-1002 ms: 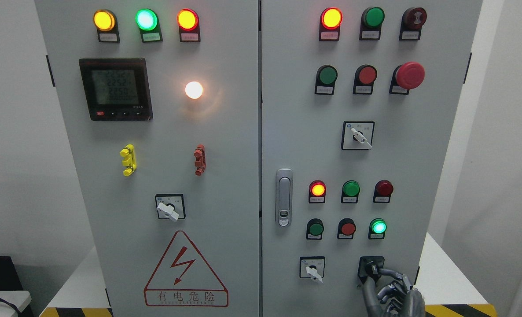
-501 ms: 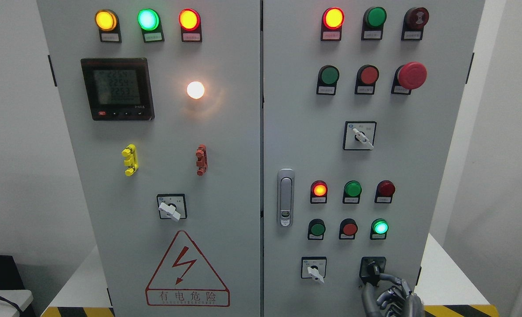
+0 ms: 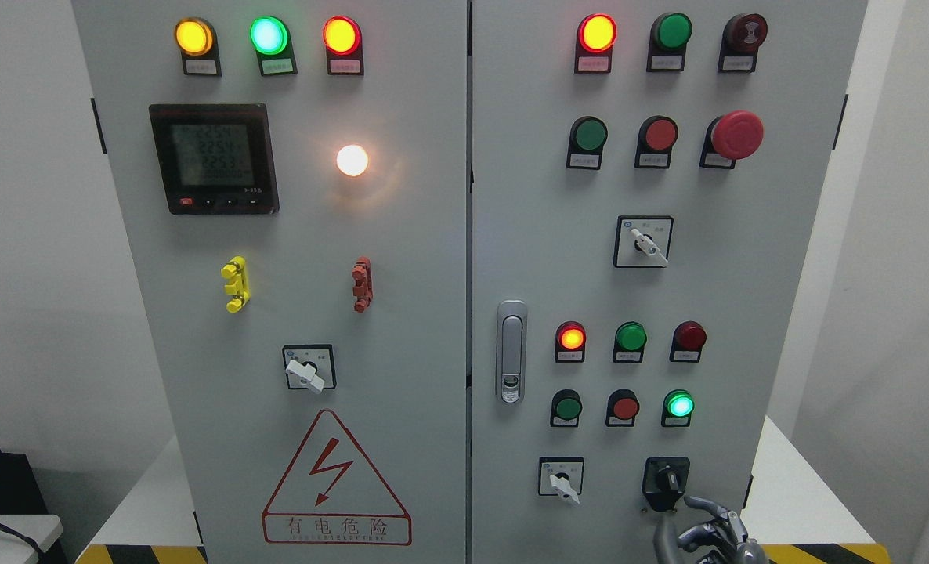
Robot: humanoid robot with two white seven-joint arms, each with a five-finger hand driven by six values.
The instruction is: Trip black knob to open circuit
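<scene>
The black rotary knob (image 3: pixel 666 479) sits in a black square plate at the bottom right of the right cabinet door, with its handle pointing roughly straight up. My right hand (image 3: pixel 677 518) is just below the knob at the picture's bottom edge. Its grey fingers (image 3: pixel 707 513) are loosely bent, apart from the knob and holding nothing. The left arm is out of view.
A white-handled selector (image 3: pixel 562 479) sits left of the black knob. Above it are rows of red and green buttons and a lit green lamp (image 3: pixel 678 405). The door latch (image 3: pixel 511 351) is near the seam. A red mushroom stop button (image 3: pixel 735 134) juts out at the upper right.
My right hand has let go of the black knob and dropped below it, so the knob is now fully uncovered. The view has shifted slightly to the left.
</scene>
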